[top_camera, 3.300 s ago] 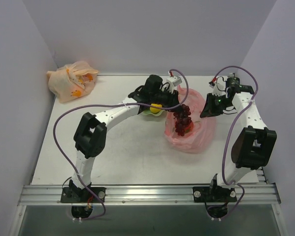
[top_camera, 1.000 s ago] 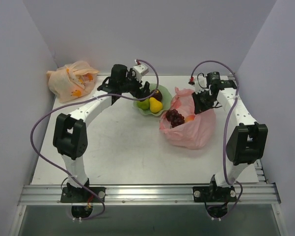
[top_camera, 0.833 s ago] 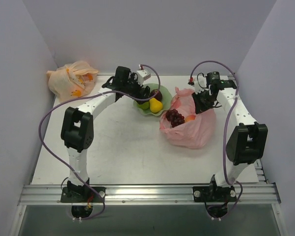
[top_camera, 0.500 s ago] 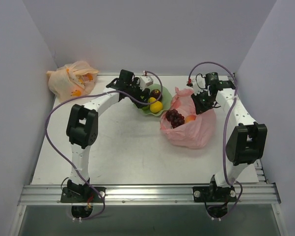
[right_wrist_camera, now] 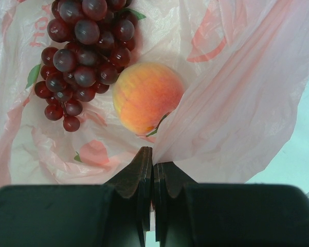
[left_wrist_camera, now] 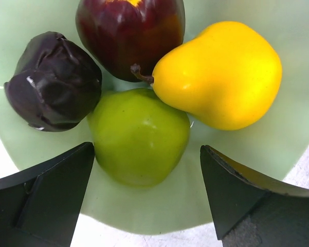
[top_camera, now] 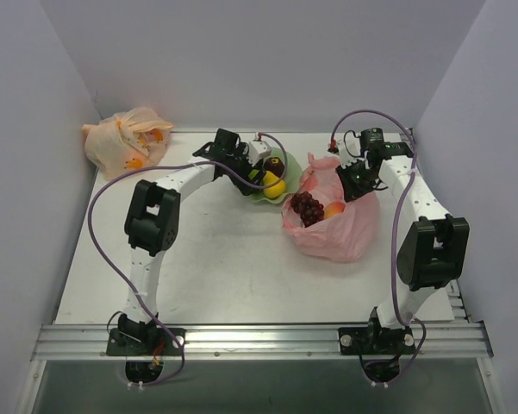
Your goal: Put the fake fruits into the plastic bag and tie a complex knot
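The pink plastic bag (top_camera: 332, 228) lies right of centre, mouth open, with the grape bunch (top_camera: 307, 207) and the peach (top_camera: 333, 210) inside. My right gripper (top_camera: 355, 183) is shut on the bag's far rim; the right wrist view shows the jaws (right_wrist_camera: 152, 154) pinching the film (right_wrist_camera: 236, 113) beside the peach (right_wrist_camera: 144, 95) and grapes (right_wrist_camera: 85, 51). My left gripper (top_camera: 257, 172) hangs open over the green bowl (top_camera: 289, 162). Its fingers straddle a green fruit (left_wrist_camera: 139, 134), not touching it, next to the yellow pear (left_wrist_camera: 221, 72), a dark red fruit (left_wrist_camera: 128, 36) and a wrinkled dark piece (left_wrist_camera: 54, 80).
A pale orange tied bag (top_camera: 125, 142) sits in the back left corner against the wall. Purple cables loop over both arms. The bowl's rim (left_wrist_camera: 144, 211) lies just under the left fingers.
The grapes, which hung from the left gripper over the bag, now lie inside it. The left gripper swung left, then came down low over the bowl. The right gripper turned and shifted a little left.
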{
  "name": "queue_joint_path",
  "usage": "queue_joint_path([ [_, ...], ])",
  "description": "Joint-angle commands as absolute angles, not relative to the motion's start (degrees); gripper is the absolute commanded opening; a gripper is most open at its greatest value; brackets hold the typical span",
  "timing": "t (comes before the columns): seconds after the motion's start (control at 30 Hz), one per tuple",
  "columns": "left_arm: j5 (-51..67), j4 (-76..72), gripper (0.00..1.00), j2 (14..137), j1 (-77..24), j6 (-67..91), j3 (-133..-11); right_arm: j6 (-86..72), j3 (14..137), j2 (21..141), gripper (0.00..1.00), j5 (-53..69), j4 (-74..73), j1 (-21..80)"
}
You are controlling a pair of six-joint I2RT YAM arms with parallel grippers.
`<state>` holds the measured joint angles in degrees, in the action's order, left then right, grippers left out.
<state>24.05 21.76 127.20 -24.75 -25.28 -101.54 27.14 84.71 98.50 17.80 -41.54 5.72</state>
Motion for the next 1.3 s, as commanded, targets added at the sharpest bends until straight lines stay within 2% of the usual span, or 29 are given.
queue_joint_path([
  [0.0,23.99,21.62,0.96,128.4,-25.22,-25.84,-104.85,27.77,84.73,96.15,0.0,17.23,-42.89,6.06],
  [0.37,24.78,20.48,0.68,122.61,-25.05,-23.65,-103.36,27.77,84.81,96.5,0.0,17.31,-42.98,6.15],
  [0.57,26.98,19.78,0.58,119.1,-25.05,-21.62,-102.83,27.86,84.99,96.5,0.0,17.23,-42.98,6.15],
  [0.63,27.86,19.42,0.5,118.22,-25.14,-21.27,-102.83,27.86,84.99,96.5,0.0,17.23,-42.98,6.24],
  [0.8,29.61,19.34,0.43,117.16,-25.05,-19.69,-103.18,27.69,84.99,96.15,0.0,17.4,-42.89,6.15],
  [0.9,31.9,18.2,0.46,115.93,-25.22,-17.58,-102.57,27.6,85.08,96.33,0.0,17.58,-42.89,6.15],
  [0.93,31.47,17.93,0.66,115.84,-25.57,-17.23,-102.48,27.51,85.08,96.42,0.0,17.75,-42.89,6.15],
  [1.03,28.75,17.84,0.87,116.54,-25.84,-17.49,-102.3,27.51,85.08,96.42,0.0,17.75,-42.98,6.15],
  [1.27,23.73,19.07,0.89,119.79,-25.93,-19.51,-102.22,27.51,84.73,96.24,0.0,17.49,-43.07,6.15],
])
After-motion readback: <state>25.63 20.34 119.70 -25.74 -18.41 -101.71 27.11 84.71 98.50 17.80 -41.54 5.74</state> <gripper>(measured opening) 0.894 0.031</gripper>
